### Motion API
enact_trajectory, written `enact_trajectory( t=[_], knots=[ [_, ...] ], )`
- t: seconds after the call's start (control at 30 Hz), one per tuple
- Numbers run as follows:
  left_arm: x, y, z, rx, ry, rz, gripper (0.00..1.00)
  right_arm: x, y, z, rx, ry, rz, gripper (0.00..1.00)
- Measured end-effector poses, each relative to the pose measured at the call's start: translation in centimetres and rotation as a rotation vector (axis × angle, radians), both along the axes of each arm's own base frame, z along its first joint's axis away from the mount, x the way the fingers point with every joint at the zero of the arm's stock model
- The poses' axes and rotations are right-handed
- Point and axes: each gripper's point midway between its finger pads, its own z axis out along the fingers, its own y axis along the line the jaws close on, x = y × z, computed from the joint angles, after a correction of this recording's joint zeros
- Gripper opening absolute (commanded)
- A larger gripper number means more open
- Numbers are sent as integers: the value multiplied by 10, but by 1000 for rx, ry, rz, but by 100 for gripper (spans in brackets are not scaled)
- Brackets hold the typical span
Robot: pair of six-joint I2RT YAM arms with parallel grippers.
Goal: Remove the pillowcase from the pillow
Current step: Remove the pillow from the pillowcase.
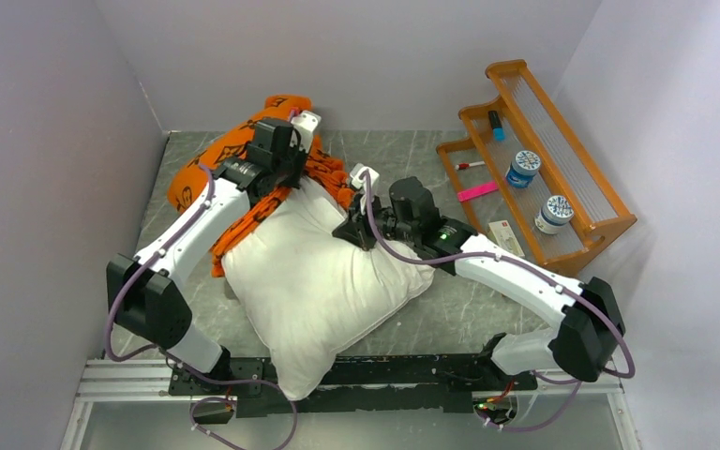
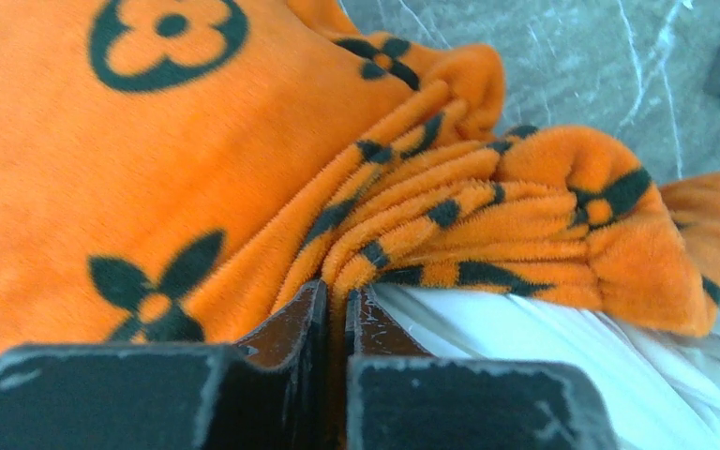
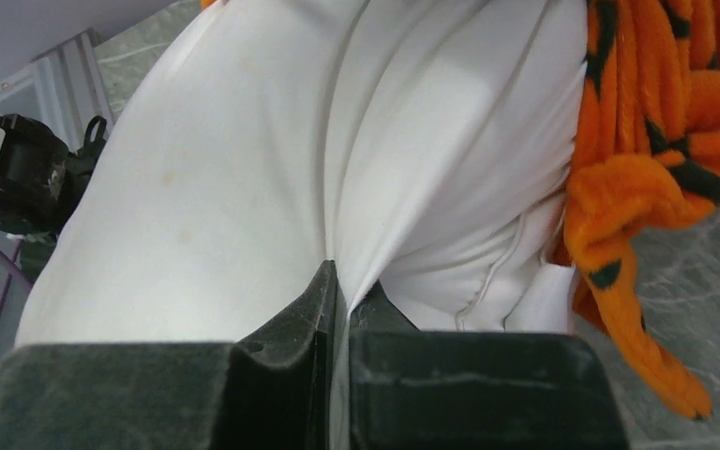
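The table (image 1: 469,309) carries a big white pillow (image 1: 319,281) in its middle, with one corner reaching over the near edge. The orange pillowcase (image 1: 208,169) is bunched up toward the far left corner and covers only the far end of the pillow. A wooden rack (image 1: 511,69) stands along the right edge, with two small jars (image 1: 525,167) on it. The left hand (image 2: 336,305) is closed tight on a fold of the pillowcase. The right hand (image 3: 339,286) pinches the white cloth of the pillow, its fingers nearly together
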Motion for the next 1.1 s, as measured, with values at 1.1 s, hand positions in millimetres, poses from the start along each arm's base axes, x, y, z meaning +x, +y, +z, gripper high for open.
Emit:
enact_trajectory(
  t=[1.1],
  knots=[
    [93, 42, -14, -95, -14, 217, 28, 2, -79, 9, -133, -127, -292, 15]
  ],
)
